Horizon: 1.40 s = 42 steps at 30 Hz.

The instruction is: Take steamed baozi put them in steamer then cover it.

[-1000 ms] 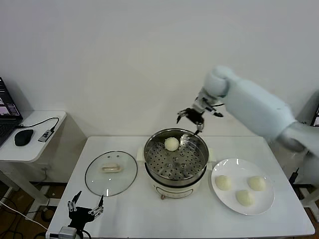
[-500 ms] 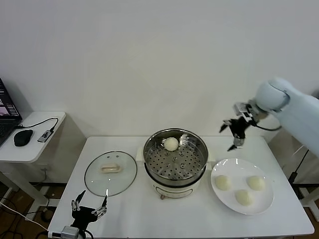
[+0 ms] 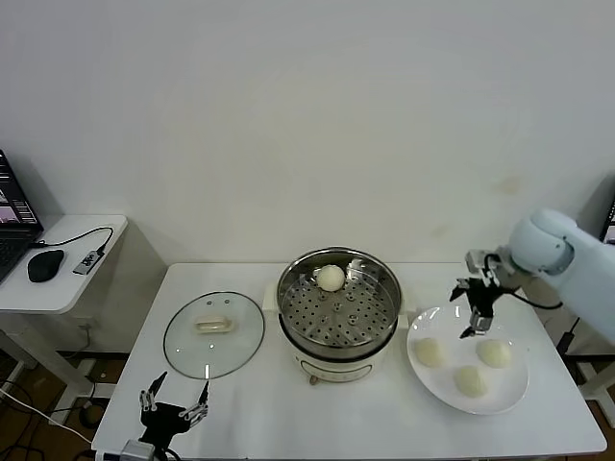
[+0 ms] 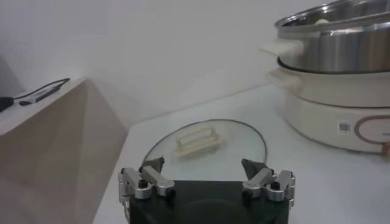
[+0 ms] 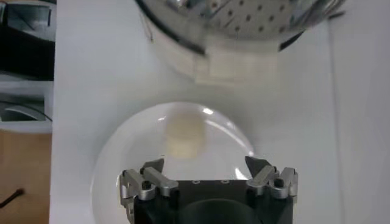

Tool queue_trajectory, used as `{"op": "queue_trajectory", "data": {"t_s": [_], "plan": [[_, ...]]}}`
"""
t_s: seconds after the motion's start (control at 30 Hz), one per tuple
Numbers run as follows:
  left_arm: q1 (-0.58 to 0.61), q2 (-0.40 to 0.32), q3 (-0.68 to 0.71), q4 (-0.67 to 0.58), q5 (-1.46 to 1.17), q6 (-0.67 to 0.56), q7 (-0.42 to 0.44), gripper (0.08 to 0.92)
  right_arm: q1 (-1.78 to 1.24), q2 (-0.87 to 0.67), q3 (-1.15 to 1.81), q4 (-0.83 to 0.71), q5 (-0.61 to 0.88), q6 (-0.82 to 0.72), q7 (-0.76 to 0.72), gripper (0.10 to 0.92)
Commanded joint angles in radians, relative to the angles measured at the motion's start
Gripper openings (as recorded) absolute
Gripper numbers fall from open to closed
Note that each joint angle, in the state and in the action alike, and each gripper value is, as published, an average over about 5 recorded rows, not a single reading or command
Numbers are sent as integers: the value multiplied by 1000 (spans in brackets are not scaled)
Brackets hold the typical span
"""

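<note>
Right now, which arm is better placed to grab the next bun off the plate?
The right. The right gripper hovers open over the white plate holding three baozi. The left gripper sits open at the table's near left edge, by the glass cover, across the steamer.

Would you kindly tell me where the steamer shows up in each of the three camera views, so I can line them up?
Head view: the steamer stands mid-table, between the cover and the plate.
Left wrist view: at the picture's right edge, beyond the cover.
Right wrist view: only its perforated tray and cream base show, along the top edge, past the plate.
Shared landmark: the steamer's cream-white base.
</note>
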Motion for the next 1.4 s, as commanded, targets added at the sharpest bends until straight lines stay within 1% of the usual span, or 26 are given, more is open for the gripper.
{"op": "queue_trajectory", "data": {"t_s": [0.03, 0.37, 1.4], "plan": [[2, 0, 1, 1, 0, -1, -1, 823, -108, 23, 30, 1, -39, -12, 107, 823], [0, 0, -2, 11, 3, -1, 0, 823, -148, 101, 29, -45, -59, -5, 132, 823], [-13, 0, 3, 36, 6, -1, 3, 823, -211, 151, 43, -103, -110, 11, 185, 823]]}}
